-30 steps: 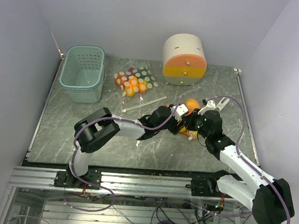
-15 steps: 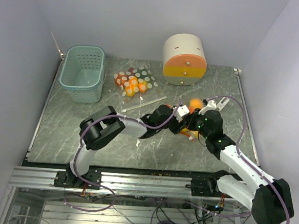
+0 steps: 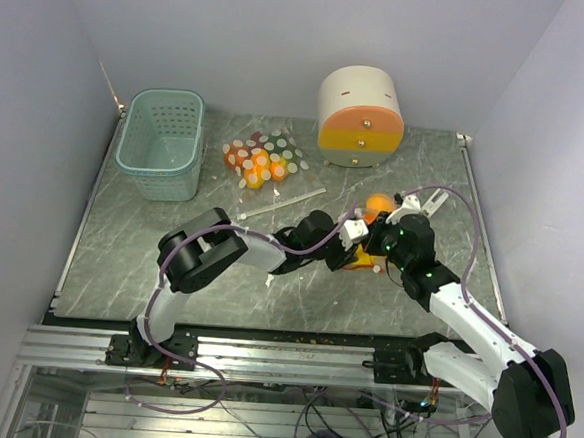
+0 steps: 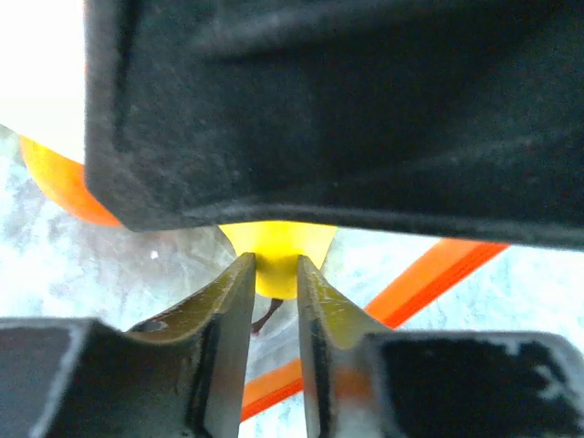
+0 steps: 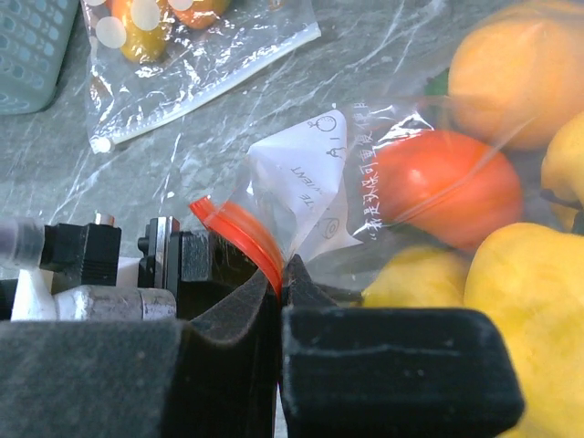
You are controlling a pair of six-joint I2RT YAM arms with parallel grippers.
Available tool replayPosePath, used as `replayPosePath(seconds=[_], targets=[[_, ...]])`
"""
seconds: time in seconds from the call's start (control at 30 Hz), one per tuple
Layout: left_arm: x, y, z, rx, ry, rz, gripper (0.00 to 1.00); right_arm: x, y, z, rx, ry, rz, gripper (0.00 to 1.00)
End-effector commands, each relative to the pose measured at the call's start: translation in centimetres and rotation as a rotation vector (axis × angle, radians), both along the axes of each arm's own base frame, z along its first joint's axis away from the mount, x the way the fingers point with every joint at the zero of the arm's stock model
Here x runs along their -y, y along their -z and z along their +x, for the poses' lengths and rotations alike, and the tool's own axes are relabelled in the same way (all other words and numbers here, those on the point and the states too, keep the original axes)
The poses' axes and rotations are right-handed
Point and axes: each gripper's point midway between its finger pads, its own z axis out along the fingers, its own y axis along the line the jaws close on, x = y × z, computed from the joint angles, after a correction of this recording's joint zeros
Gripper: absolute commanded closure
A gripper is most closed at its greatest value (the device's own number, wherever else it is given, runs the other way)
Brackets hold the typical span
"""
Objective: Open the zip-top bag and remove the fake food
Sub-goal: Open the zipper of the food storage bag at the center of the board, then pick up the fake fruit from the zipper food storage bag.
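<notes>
Inside the bag (image 5: 315, 169) right gripper (image 5: 279, 276) clamps, fake food (image 5: 447, 187) gleams; left gripper (image 4: 276, 274) maybe nips yellow piece (image 4: 276, 241).

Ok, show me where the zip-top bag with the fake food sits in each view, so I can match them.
Top external: zip-top bag right of centre, between left hand and right hand.
Left wrist: clear film in the lower background, beyond the fingers.
Right wrist: fills the right half, its edge pinched by the right hand.
Shared landmark: orange zip strip, in both wrist views.
</notes>
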Motion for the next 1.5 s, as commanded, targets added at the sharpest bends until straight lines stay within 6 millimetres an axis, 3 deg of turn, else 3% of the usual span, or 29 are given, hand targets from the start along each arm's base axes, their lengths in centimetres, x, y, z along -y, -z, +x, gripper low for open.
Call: replayPosePath(seconds=[0.0, 0.07, 0.17, 0.3, 0.5, 0.6, 0.87, 1.23, 1.37, 1.47], targets=[[-0.3, 2.4, -2.9, -0.079, 0.078, 0.033, 0.71, -0.9, -1.9, 0.5, 0.048, -0.034, 0.032, 1.00], [-0.2, 2.6, -3.2, -0.092, 0.094, 0.030, 0.83, -1.0, -1.6, 0.5, 0.042, -0.036, 0.038, 1.00], [0.0, 2.4, -3.7, -0.107, 0.107, 0.011, 0.84, -1.0, -1.4, 0.4, 0.036, -0.035, 0.038, 1.00], [-0.3, 2.1, -4.5, -0.129, 0.120, -0.018, 0.72, -0.8, -1.4, 0.3, 0.039, -0.028, 0.031, 1.00], [-0.1, 1.7, -4.8, -0.160, 0.095, -0.063, 0.43, -1.0, -1.1, 0.3, 0.031, -0.036, 0.042, 1.00], [0.2, 2.1, -4.3, -0.155, 0.062, -0.058, 0.38, -1.2, -0.9, 0.1, 0.026, -0.045, 0.056, 1.00], [0.8, 1.6, -1.4, -0.141, -0.101, -0.109, 0.42, -1.5, -0.2, -0.4, 0.009, -0.056, 0.079, 1.00], [2.2, -0.1, -0.1, -0.146, -0.167, -0.206, 0.33, -2.2, 0.6, -0.9, -0.014, -0.081, 0.120, 1.00], [2.9, 0.9, -0.1, -0.135, -0.151, -0.177, 0.36, -2.3, 0.7, -1.1, -0.018, -0.087, 0.130, 1.00], [3.4, 1.3, -0.2, -0.138, -0.137, -0.178, 0.44, -2.3, 0.7, -1.2, -0.017, -0.089, 0.127, 1.00]])
